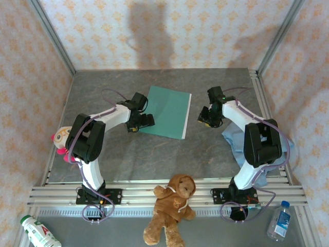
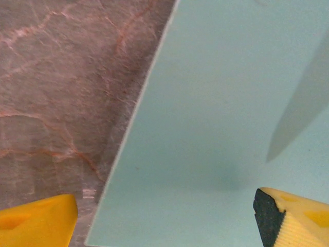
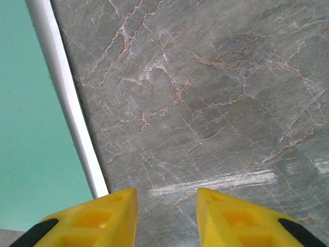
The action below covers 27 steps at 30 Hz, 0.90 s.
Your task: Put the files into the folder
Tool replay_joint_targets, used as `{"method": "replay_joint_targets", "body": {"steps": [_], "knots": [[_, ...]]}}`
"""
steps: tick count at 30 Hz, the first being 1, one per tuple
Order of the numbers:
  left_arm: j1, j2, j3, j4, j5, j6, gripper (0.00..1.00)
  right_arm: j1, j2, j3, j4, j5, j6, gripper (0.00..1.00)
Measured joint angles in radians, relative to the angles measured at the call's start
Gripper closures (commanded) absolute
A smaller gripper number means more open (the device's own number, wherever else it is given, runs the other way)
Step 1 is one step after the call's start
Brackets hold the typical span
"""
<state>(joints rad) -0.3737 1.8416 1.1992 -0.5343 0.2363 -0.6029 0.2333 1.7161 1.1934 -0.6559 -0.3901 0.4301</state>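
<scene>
Folder point(image 1: 167, 112) noted first: teal-green, shut, flat on grey marbled table point(image 1: 128, 159), just above centre of top view, slightly skewed.

Then near to far.
- Bottom edge of frame: brown teddy bear point(image 1: 172, 208) at centre across the rails, white bottle point(image 1: 38, 231) at lower left, clear water bottle point(image 1: 279, 221) at lower right.
- Mid-left: small plush toy point(image 1: 61, 138) beside left arm.
- Mid-right: light blue cloth point(image 1: 234, 140) under right arm.
- At folder's lower-left corner: left gripper point(image 1: 140, 122). In left wrist view, spread wide, one yellow fingertip point(image 2: 38, 224) over table, the other over folder, straddling folder's left edge. Contact with folder: cannot tell.
- Just right of folder, not touching it: right gripper point(image 1: 208, 117). In right wrist view, fingers point(image 3: 92, 221) parted by a modest gap, marbled table beneath.
- Last, files point(image 1: 185, 116): white strip along folder's right edge, also at left of frame in right wrist view point(image 3: 67, 103). Sheet count: cannot tell.
</scene>
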Motion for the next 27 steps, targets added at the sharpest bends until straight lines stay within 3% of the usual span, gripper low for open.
{"method": "replay_joint_targets", "body": {"steps": [17,22,27], "knots": [[-0.107,-0.005,0.068,-0.045,-0.018,-0.013,0.10,0.002,-0.006,0.000,0.000,0.021,-0.002,0.62],[-0.104,-0.117,0.072,-0.100,-0.148,0.047,0.09,0.039,-0.111,0.000,0.000,0.122,-0.042,0.54],[-0.093,-0.346,0.026,-0.027,-0.430,0.167,0.05,0.064,-0.304,-0.012,0.066,0.277,-0.096,0.45]]}}
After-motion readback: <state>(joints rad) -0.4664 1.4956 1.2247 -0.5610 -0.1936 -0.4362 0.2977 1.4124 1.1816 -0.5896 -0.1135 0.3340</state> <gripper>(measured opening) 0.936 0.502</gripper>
